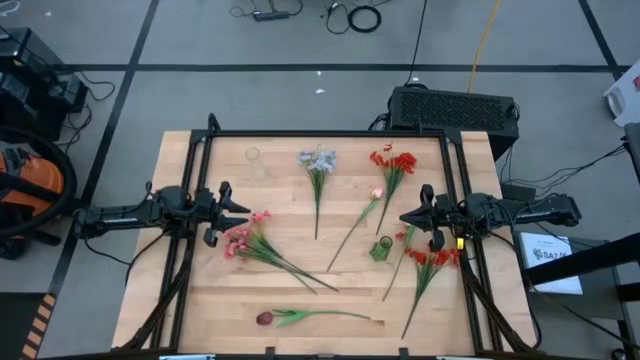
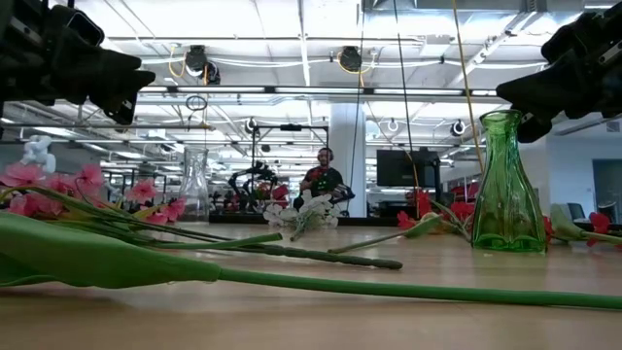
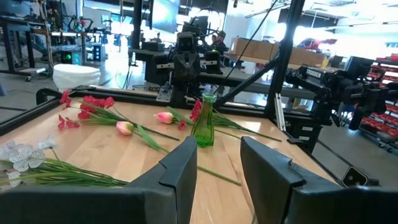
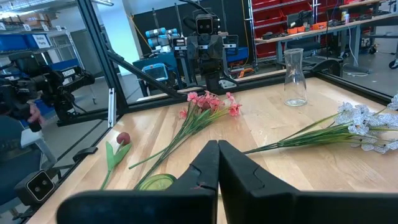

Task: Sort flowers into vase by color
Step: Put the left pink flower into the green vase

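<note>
On the wooden table (image 1: 200, 300) lie all the flowers (image 1: 255, 240), beside a green vase (image 1: 380, 248). At the left edge, the left gripper (image 1: 243, 214) waits with fingers apart, holding nothing. Across from it, the right gripper (image 1: 404, 217) has fingers pressed together, empty.

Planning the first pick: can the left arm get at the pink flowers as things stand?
Probably yes. The left gripper, fingers open, hangs just beside the pink flowers, which lie flat on the table with nothing over them.
</note>
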